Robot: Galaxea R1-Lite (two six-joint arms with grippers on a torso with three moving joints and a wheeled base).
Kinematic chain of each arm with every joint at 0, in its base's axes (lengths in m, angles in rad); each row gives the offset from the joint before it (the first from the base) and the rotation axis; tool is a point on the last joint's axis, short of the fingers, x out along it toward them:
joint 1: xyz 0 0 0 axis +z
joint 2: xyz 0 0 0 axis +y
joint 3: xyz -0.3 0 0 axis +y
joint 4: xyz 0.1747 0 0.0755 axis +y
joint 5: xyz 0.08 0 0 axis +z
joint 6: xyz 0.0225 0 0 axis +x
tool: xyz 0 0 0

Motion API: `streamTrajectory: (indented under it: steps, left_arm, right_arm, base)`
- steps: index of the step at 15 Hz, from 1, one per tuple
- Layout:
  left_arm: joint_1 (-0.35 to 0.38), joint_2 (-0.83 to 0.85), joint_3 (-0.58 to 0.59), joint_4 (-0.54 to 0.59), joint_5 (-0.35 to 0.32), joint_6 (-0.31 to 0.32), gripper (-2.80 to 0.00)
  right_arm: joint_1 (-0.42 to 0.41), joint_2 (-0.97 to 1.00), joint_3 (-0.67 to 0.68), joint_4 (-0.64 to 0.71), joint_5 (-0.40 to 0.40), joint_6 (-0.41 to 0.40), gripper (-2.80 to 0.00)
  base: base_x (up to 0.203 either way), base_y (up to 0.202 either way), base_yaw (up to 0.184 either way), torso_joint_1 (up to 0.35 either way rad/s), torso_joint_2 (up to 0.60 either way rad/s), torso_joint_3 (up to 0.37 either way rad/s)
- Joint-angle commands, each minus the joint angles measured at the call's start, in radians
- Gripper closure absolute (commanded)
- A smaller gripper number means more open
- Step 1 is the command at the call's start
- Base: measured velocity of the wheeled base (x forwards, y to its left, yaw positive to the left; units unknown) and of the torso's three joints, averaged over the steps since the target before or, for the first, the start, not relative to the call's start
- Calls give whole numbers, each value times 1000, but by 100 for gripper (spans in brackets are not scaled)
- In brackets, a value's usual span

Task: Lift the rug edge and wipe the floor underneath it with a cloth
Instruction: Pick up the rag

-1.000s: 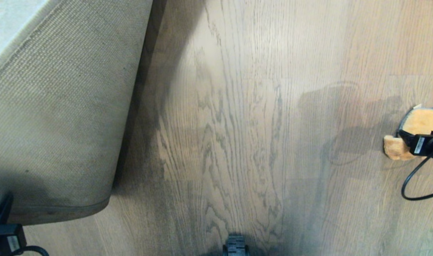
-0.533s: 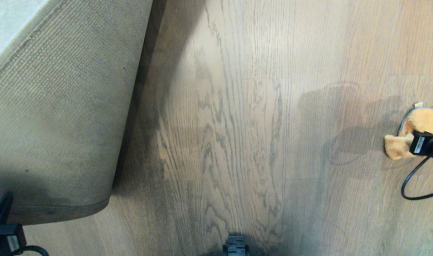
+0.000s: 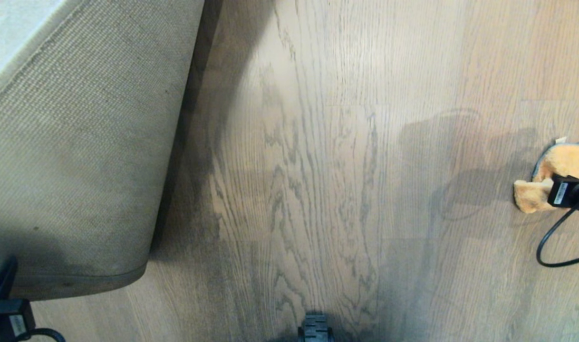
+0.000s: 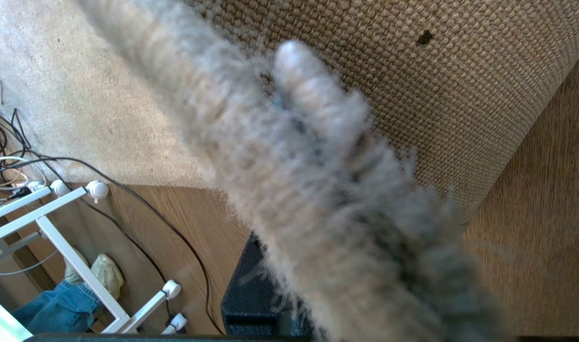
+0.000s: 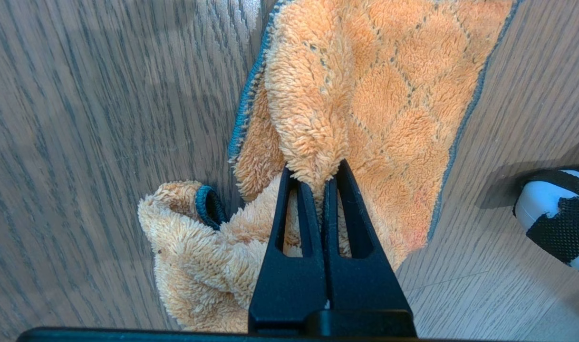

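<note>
- The rug edge (image 3: 80, 278) is held up at the far left by the left gripper (image 3: 4, 304), clamped on the pile; the woven backing faces the bare boards.
- The floor (image 3: 308, 180) to be wiped lies right of the rug, its planks running away from the robot.
- Far right of the rug, the right gripper (image 5: 318, 183) is pinched tight on a fold of the cloth (image 5: 365, 95), which lies on the floor; wiping means sweeping leftward.
- A shoe (image 5: 555, 213) lies near the cloth.

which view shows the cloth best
The right wrist view: the cloth fills it, orange pile and dark trim clear, a fold pinched by the right gripper on the floor. The head view shows it small at the right edge, partly hidden. The left wrist view doesn't show it.
</note>
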State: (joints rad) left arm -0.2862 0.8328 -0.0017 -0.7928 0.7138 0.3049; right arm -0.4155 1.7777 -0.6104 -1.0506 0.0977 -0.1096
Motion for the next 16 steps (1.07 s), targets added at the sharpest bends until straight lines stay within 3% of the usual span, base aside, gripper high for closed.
streamTrajectory:
  steps: [1,10,16]
  left_arm:
    - [-1,0,0,-5,4,0,0]
    - [-10,2,0,-3,21,0,0]
    - [-10,3,0,-5,22,0,0]
  right_arm:
    - [0,-2,0,-6,1,-1,0]
    - [20,-56,16,-6,21,-2,0]
    - [182,-162,94,-6,30,27,0]
  base:
    - [0,0,0,0,0,0]
    - [0,0,0,0,0,0]
    - [0,0,0,0,0,0]
